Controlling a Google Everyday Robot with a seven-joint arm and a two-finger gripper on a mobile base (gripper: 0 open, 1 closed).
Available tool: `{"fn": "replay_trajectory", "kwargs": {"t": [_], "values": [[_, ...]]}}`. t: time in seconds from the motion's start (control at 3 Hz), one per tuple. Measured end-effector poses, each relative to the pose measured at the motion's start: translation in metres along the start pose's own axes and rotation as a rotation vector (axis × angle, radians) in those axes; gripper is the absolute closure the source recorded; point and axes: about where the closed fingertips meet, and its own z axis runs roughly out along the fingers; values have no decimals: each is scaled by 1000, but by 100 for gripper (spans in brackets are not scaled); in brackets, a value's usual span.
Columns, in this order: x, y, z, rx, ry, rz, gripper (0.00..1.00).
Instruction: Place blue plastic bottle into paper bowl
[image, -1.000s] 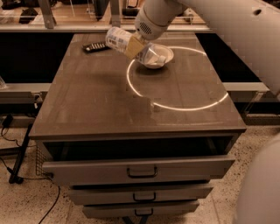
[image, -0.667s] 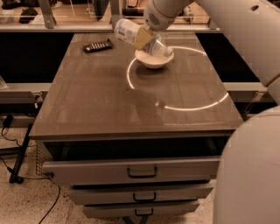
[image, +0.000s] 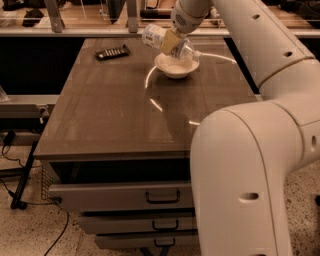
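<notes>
On the left, the flat black bar (image: 112, 52) lies on the far part of the table (image: 110, 110), well apart from everything else. Its markings are too small for us to read.

Moving right, the blue plastic bottle (image: 153, 35) is up in the air, tilted. Its long axis runs from upper left down to lower right, base high on the left and cap end low on the right. The tool (image: 171, 45) pinches it around the middle, and a tan finger (image: 168, 41) covers part of the label there.

Just below sits the paper bowl (image: 172, 70), upright on the table, its pale inside showing under the bottle. The cap end hangs right by the bowl's far right rim, and we cannot tell whether it touches.

On the right, the big white arm (image: 260, 150) fills the foreground, hides the table's right corner and is cut off by the frame.
</notes>
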Motion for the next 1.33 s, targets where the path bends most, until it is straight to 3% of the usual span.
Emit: {"fn": "replay_trajectory", "kwargs": {"t": [0.67,1.33], "values": [[18,-9,32,-31,87,42,96],[24,-13,37,-33,111,54,51]]}}
